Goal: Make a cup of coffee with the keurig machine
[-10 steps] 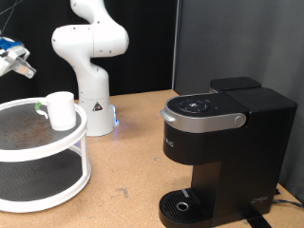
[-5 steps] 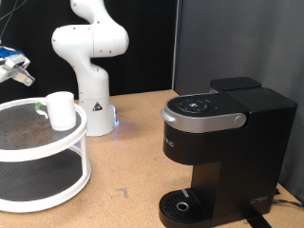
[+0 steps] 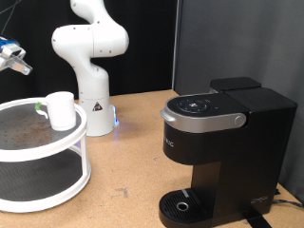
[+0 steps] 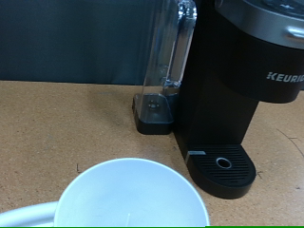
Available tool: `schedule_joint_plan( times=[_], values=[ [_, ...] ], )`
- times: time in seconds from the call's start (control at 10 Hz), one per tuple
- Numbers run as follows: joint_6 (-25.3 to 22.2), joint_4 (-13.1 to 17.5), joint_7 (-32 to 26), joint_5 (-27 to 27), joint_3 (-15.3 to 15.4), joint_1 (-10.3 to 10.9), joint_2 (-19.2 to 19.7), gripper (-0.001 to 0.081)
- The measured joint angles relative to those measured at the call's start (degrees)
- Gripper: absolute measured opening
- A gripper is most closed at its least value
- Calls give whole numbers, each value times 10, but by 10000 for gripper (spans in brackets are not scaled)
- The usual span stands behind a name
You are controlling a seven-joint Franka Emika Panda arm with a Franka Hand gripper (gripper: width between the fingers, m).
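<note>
The jaws cannot be judged open or closed: in the exterior view only a small blue-and-grey part of the gripper (image 3: 11,54) shows at the left edge of the frame, and in the wrist view the fingers do not appear at all. Nothing is visible between them, so no grasp can be reported.

The gripper hangs in the air above and to the left of the cup (image 3: 61,109), apart from it. The cup stands upright on the top tier of a white two-tier round rack (image 3: 66,152), which sits at the surface's left edge in the exterior view. The wrist view looks down into the cup (image 4: 128,198); its inside appears white and empty.

The keurig machine (image 3: 223,142) stands on the wooden surface (image 3: 128,157) toward the right edge, well apart from the rack. Its lid is down, and its round drip base (image 3: 180,204) at the front is bare. In the wrist view the machine (image 4: 237,90) shows its clear water tank (image 4: 171,47) on one side.

Task status, as a judgement: the work appears to be at an early stage. The cup is not yet lifted from the rack and not yet placed on the drip base. No pod is identifiable in either view, and whether one is loaded cannot be determined with the lid down.
</note>
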Motion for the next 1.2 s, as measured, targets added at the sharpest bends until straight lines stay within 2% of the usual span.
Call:
schedule_joint_plan(
  times=[0.1, 0.2, 0.3, 0.4, 0.5, 0.6, 0.7, 0.8, 0.9, 1.0, 1.2],
  values=[
    [0, 3, 3, 1, 0, 0, 0, 3],
    [0, 6, 7, 2, 0, 0, 0, 76],
    [-1, 8, 9, 4, 0, 0, 0, 76],
    [-1, 10, 10, 7, 0, 0, 0, 278],
    [-1, 11, 10, 8, 1, 1, 0, 415],
    [1, 11, 10, 9, 1, 3, 0, 415],
    [6, 10, 10, 10, 1, 7, 2, 598],
    [14, 8, 11, 11, 1, 12, 6, 734],
    [29, 4, 14, 11, 1, 19, 16, 734],
    [42, -2, 15, 10, 1, 27, 33, 792],
    [65, -13, 7, 10, -5, 44, 66, 805]
  ],
)
